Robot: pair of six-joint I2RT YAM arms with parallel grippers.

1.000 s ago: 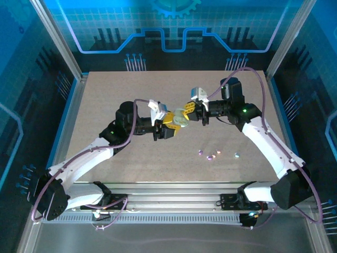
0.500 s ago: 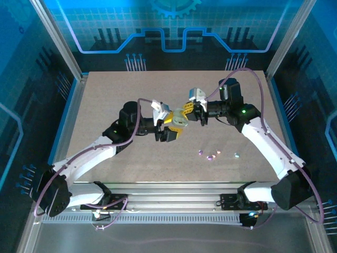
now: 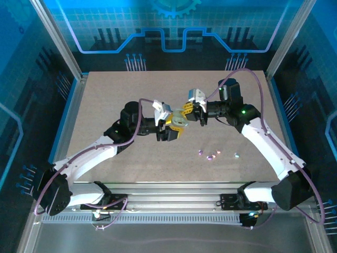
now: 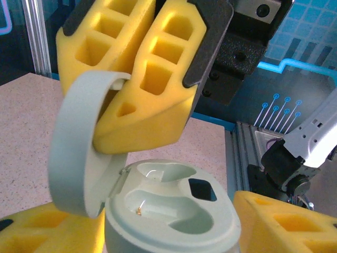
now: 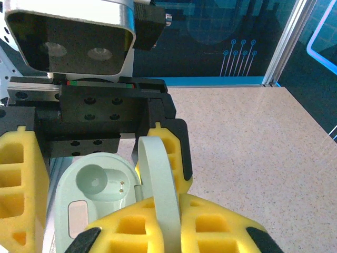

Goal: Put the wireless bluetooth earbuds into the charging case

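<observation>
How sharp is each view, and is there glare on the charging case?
Left wrist: charging case sharp, small glints in its wells, backdrop soft. Right wrist: lid crisp, evenly lit. Top external: earbuds mere specks, table evenly lit amid blue glow.

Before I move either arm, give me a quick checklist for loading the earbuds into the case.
1. Lid open: ok, swung up off the charging case.
2. Wells free: ok, both look empty.
3. Right gripper on lid: ok, jaws shut on it.
4. Left gripper holding charging case: cannot tell, jaws flank its base, contact unclear.
5. Earbud in hand: not ok, earbuds lie loose on the table.
</observation>
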